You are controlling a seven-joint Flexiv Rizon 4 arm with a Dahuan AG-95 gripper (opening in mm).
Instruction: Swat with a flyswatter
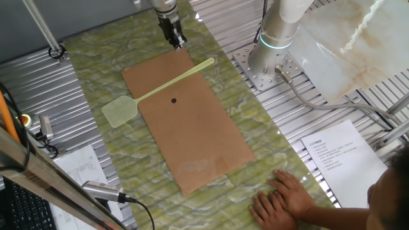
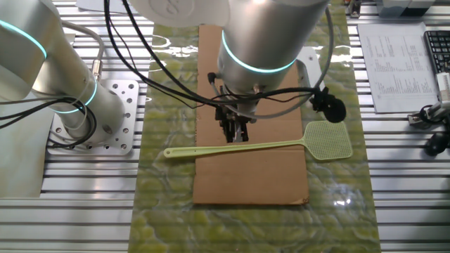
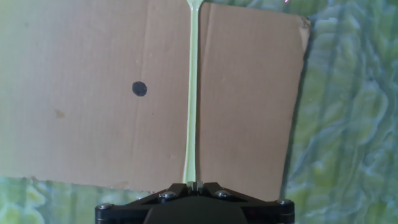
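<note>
Marbled green mat [image 1: 255, 134] | flat brown cardboard [image 1: 192, 128] | mesh-headed flyswatter [image 1: 160, 89]

The arm [image 2: 260, 28] was glossy white and silver, ringed by a glowing cyan band just above the wrist, with black cables looping beside it. Its gripper [image 2: 235, 133] was black; silver screws dotted the housing [image 3: 193, 208] behind the fingers.

A green marbled mat [image 1: 255, 137] carries the brown board [image 1: 192, 121] on the table [image 1: 32, 83].
</note>
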